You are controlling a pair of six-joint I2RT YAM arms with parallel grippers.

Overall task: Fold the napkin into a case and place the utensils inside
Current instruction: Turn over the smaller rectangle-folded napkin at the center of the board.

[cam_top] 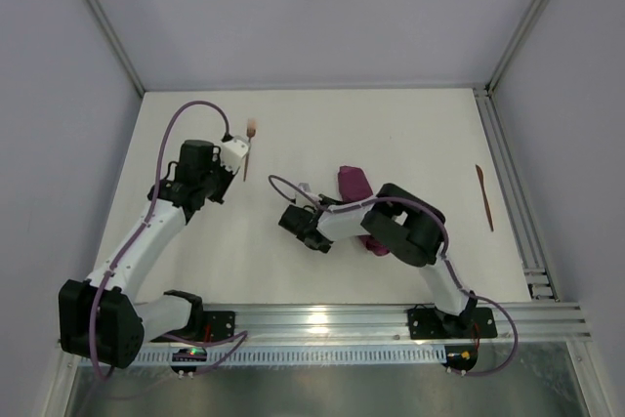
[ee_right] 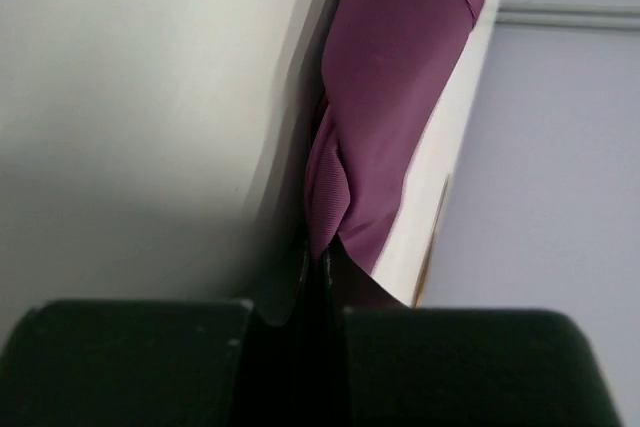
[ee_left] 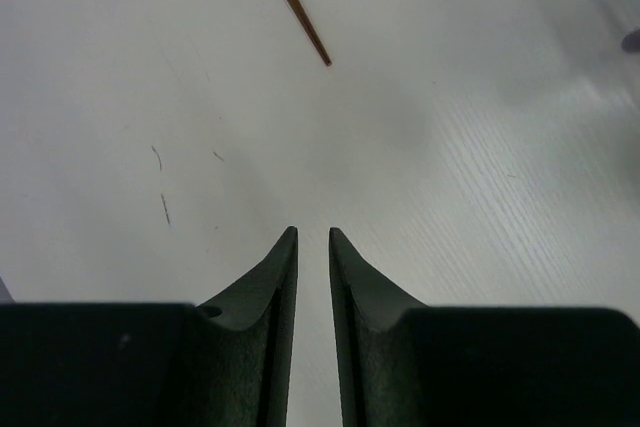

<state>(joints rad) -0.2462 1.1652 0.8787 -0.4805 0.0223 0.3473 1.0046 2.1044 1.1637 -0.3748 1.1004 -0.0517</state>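
The magenta-purple napkin (cam_top: 354, 183) lies bunched and folded at the table's middle, partly under my right forearm. My right gripper (ee_right: 315, 252) is shut on its near edge, and the cloth (ee_right: 400, 77) stretches away from the fingers; in the top view its fingertips are hidden. The copper fork (cam_top: 247, 155) with its pale rosy head lies at the back left. My left gripper (cam_top: 237, 158) hovers just beside its handle (ee_left: 295, 2), fingers (ee_left: 280, 277) only narrowly apart and empty (ee_left: 312, 232). The second copper utensil (cam_top: 485, 197) lies by the right edge and also shows in the right wrist view (ee_right: 437, 232).
An aluminium rail (cam_top: 508, 173) runs along the table's right side and another (cam_top: 391, 319) along the front by the arm bases. Pale enclosure walls stand at the back and both sides.
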